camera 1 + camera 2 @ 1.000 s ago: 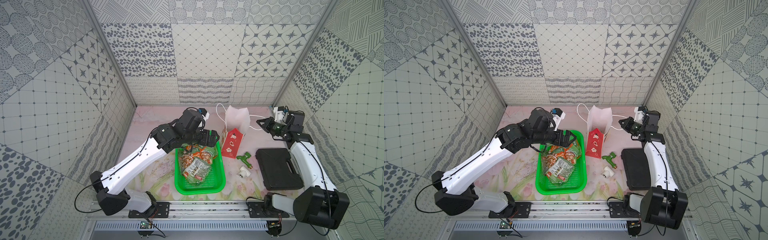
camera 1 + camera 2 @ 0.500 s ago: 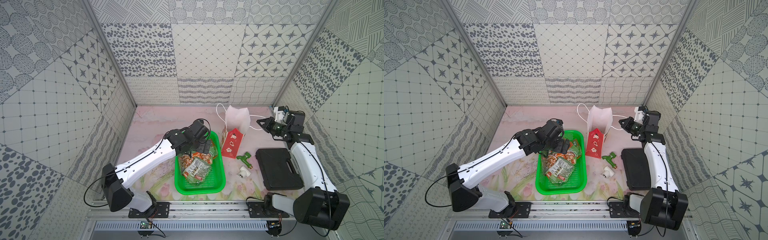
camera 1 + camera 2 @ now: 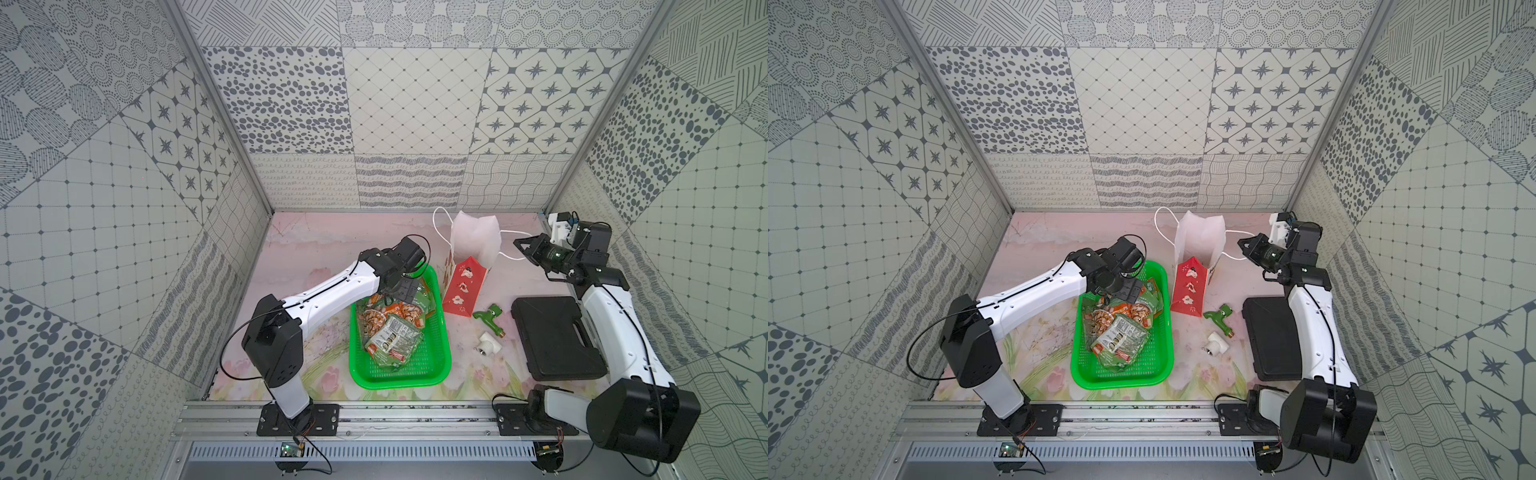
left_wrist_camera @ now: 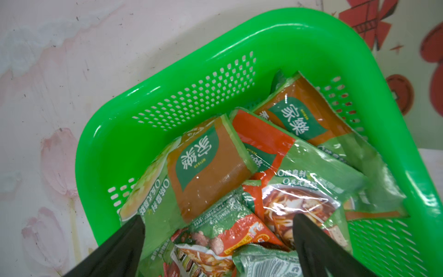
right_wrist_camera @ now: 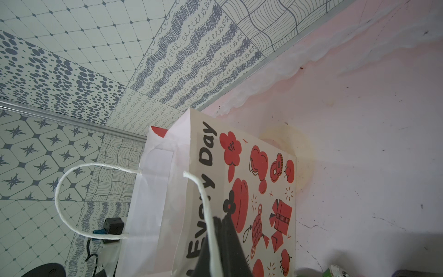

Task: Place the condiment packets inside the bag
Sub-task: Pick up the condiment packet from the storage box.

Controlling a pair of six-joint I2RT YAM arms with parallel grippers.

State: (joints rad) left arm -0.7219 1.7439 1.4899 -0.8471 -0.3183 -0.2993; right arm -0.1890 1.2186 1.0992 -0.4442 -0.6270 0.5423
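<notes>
Several green and orange condiment packets (image 3: 390, 328) (image 3: 1119, 332) (image 4: 208, 158) lie heaped in a green mesh basket (image 3: 399, 380) (image 4: 167, 72). My left gripper (image 3: 401, 293) (image 3: 1121, 293) (image 4: 218, 217) hangs open just over the heap's far end, its black fingers either side of a red-and-green packet, nothing held. The bag (image 3: 463, 286) (image 3: 1190, 286) (image 5: 251, 182) stands upright right of the basket, its white mouth open. My right gripper (image 3: 519, 243) (image 3: 1244, 245) (image 5: 219, 219) is shut on the bag's white cord handle (image 5: 203, 199), pulling it rightward.
A black plastic case (image 3: 552, 336) lies flat under the right arm. A green tap-shaped piece (image 3: 488, 311) and a small white fitting (image 3: 487, 344) lie between the bag and the case. Patterned walls close in the left, back and right sides.
The left arm has stretched out lower, and its open gripper has come down from above the basket's far rim into the basket over the packets. The right arm and bag have stayed put.
</notes>
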